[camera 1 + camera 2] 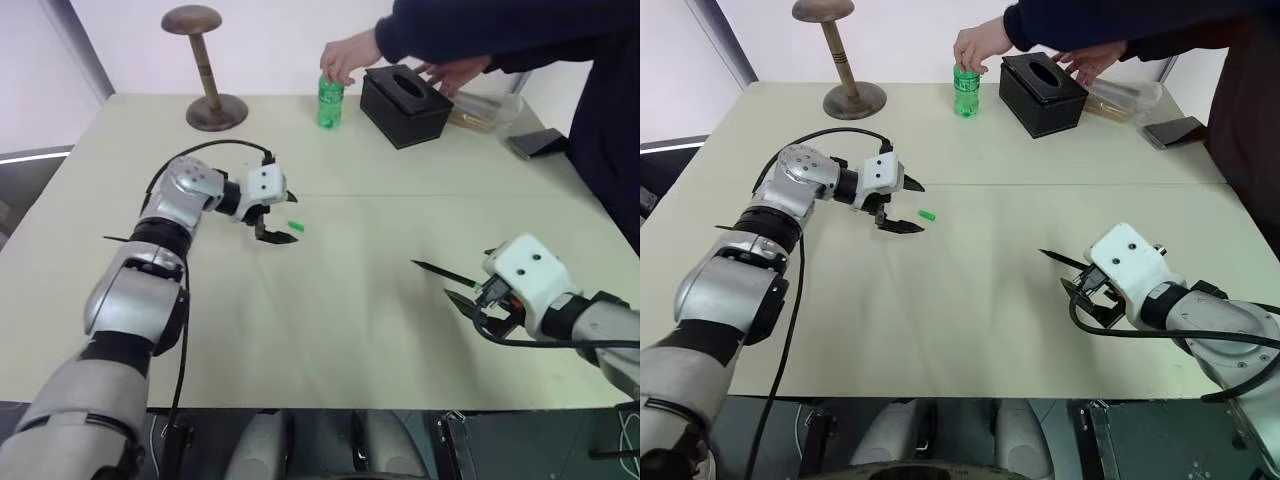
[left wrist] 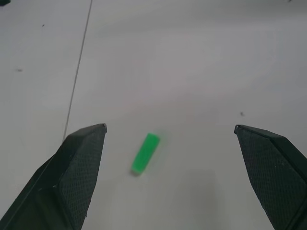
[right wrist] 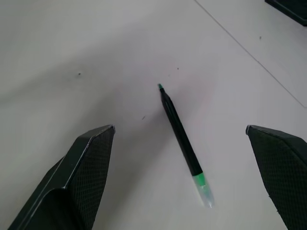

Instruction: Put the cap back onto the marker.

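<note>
Near right: my right pincer [image 1: 1077, 300] is low over the table [image 1: 350, 330] with its fingers spread wide. The marker [image 3: 180, 134] lies flat on the table in the gap ahead of those fingers. Its uncapped tip points left and its green end is nearest the pincer. Neither finger touches it.

Middle left: my left pincer [image 1: 285, 220] is also spread wide. The green cap [image 2: 145, 152] lies on the table just ahead of its fingertips, in line with the gap, well apart from the marker.

Far edge: a wooden stand [image 1: 210, 70] on the left, then a green bottle [image 1: 330, 100] held by a person's hand [image 1: 345, 55], then a black box [image 1: 405, 105].
</note>
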Motion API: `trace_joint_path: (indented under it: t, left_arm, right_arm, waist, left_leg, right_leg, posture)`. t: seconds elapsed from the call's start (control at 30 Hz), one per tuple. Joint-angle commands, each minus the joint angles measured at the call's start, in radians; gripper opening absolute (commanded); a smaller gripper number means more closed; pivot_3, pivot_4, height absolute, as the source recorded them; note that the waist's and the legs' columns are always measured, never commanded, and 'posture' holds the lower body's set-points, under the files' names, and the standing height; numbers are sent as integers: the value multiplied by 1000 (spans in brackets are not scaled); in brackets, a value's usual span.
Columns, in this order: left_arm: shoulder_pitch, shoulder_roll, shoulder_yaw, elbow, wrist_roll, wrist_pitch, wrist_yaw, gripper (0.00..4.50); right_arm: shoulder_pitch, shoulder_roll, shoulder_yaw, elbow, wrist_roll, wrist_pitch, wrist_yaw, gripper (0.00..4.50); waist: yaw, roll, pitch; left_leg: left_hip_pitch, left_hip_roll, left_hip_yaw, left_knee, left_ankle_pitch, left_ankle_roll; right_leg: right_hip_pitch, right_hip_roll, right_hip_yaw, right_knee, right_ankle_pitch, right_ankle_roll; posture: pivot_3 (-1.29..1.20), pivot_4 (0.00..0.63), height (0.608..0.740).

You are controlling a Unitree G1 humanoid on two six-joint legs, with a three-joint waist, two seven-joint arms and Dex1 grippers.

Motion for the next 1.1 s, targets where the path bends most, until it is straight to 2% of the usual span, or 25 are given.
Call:
trace_joint_path:
  t: [0.03, 0.4, 0.83, 0.93, 1.0, 1.1]
  left_arm:
    - [-40, -17, 15, 57, 37, 17, 78, 4500]
    - [-39, -70, 64, 125, 56, 180, 109, 4500]
    - [-18, -80, 69, 138, 94, 220, 145, 4500]
    - [-17, -83, 73, 140, 100, 224, 151, 3668]
    - [-17, -86, 75, 141, 104, 228, 150, 2681]
    - [-16, -88, 76, 141, 109, 230, 149, 2681]
  right_arm:
    - [-9, 29, 5, -46, -21, 6, -37, 4460]
    - [35, 87, 0, -98, -21, 35, -110, 4460]
    - [62, 62, -12, -98, 43, 8, -184, 4460]
    - [69, 54, -18, -98, 60, 3, -200, 4500]
    - [73, 48, -23, -98, 74, -1, -212, 4500]
    - [83, 39, -31, -98, 95, -6, -231, 4500]
  waist:
    - [0, 0, 0]
    - [-1, -1, 0]
    - [-1, -1, 0]
    - [-1, -1, 0]
    - [-1, -1, 0]
    - [-1, -1, 0]
  left_leg:
    - [0, 0, 0, 0, 0, 0]
    - [0, -1, 0, 0, 0, 0]
    - [0, -1, 0, 0, 0, 0]
    - [0, -1, 0, 0, 0, 0]
    - [0, -1, 0, 0, 0, 0]
    - [0, -1, 0, 0, 0, 0]
  right_leg:
    - [0, 0, 0, 0, 0, 0]
    - [-1, 0, 0, 0, 0, 0]
    - [0, 0, 0, 1, 0, 0]
    - [0, 0, 0, 1, 0, 0]
    - [0, 0, 0, 1, 0, 0]
    - [0, 0, 0, 1, 0, 0]
  posture:
    - [0, 150, 740]
    - [0, 150, 740]
    - [0, 150, 740]
    - [0, 150, 740]
    - [0, 150, 740]
    - [0, 150, 740]
